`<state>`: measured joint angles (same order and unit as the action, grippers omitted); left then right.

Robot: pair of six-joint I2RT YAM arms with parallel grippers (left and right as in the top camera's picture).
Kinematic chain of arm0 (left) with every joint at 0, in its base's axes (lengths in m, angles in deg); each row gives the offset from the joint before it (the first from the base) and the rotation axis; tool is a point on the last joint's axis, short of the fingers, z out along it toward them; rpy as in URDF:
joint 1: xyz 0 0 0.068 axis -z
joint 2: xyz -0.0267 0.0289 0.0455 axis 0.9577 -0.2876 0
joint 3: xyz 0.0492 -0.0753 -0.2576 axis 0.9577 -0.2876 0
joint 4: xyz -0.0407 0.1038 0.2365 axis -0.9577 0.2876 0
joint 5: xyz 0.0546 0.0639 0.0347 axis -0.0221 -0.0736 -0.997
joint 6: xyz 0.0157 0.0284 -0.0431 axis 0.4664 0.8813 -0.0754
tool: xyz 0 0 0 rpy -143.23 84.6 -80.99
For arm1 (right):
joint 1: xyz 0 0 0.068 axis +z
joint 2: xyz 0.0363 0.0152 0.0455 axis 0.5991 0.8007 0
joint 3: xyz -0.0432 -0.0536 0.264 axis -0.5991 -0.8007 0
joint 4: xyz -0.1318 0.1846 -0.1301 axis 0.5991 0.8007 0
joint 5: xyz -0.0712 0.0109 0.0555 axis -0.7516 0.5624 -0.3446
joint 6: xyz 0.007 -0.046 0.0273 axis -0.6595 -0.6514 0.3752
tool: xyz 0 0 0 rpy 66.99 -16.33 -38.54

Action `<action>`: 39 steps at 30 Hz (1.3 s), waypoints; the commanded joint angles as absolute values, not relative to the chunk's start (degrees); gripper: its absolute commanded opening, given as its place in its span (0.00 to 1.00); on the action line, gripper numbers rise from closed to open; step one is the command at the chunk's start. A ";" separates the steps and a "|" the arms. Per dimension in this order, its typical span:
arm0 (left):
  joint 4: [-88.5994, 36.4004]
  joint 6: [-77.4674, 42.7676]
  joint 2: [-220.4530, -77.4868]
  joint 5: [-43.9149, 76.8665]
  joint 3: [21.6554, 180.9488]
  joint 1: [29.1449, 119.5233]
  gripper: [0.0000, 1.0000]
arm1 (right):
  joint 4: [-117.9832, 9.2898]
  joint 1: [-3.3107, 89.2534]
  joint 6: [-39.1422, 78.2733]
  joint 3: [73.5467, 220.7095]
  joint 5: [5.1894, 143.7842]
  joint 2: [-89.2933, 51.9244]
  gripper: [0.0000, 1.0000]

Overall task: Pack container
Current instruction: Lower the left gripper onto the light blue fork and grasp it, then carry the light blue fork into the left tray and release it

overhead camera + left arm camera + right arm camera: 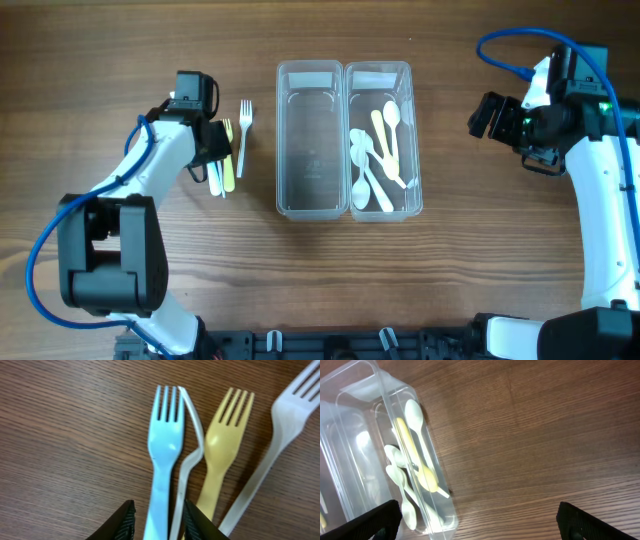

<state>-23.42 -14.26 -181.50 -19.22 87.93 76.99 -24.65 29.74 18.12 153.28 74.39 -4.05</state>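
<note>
On the wood-grain table (120, 60), the left gripper (159, 512) stands narrow around two handles among four forks (164, 445); whether it presses them I cannot tell. Then come two clear bins side by side: the left bin (282, 140), and the right bin (412, 140) holding several spoons (383, 140). The right gripper (477, 512) is wide open and holds nothing.

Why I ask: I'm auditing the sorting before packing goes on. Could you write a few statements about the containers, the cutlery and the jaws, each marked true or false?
1. The spoons lie in the right container. True.
2. The left container holds the forks. False: it is empty; they lie on the table beside it.
3. The right gripper grips a spoon. False: its jaws stand wide open, with nothing between them.
4. The blue fork has its handle between the left gripper's jaws. True.
</note>
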 commanded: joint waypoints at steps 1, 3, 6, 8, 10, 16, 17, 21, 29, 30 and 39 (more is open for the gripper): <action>-23.66 -14.87 -182.84 -18.69 88.82 75.07 0.35 | -24.48 29.50 17.69 153.39 75.26 -3.55 0.99; -23.90 -14.96 -183.58 -17.58 88.82 74.52 0.36 | -24.50 29.50 17.69 153.39 75.26 -3.55 1.00; -24.67 -14.50 -185.63 -14.50 88.82 74.50 0.36 | -24.48 29.50 17.66 153.39 75.26 -3.55 1.00; -24.73 -14.50 -186.84 -14.17 88.82 74.50 0.36 | -24.41 29.50 17.66 153.39 75.26 -3.55 1.00; -24.84 -14.48 -187.89 -14.17 88.82 74.50 0.35 | -24.11 29.50 17.64 153.39 75.26 -3.55 1.00; -24.89 -14.28 -190.86 -14.17 88.82 74.48 0.35 | -23.87 29.50 17.66 153.39 75.02 -3.55 1.00; -24.84 -14.30 -191.34 -14.19 88.82 74.50 0.34 | -23.87 29.50 17.64 153.39 75.02 -3.55 1.00; -24.36 -14.04 -191.41 -14.17 88.84 74.48 0.11 | -23.85 29.50 17.64 153.39 75.02 -3.55 1.00; -21.54 -12.53 -186.27 -14.17 89.13 74.41 0.04 | -23.82 29.50 17.66 153.39 75.02 -3.55 1.00; -19.84 -11.83 -184.72 -14.06 89.67 74.41 0.04 | -23.85 29.50 17.64 153.39 75.02 -3.55 1.00; -11.44 -11.53 -167.87 -11.57 93.98 79.92 0.04 | -24.11 29.50 17.66 153.39 75.02 -3.55 1.00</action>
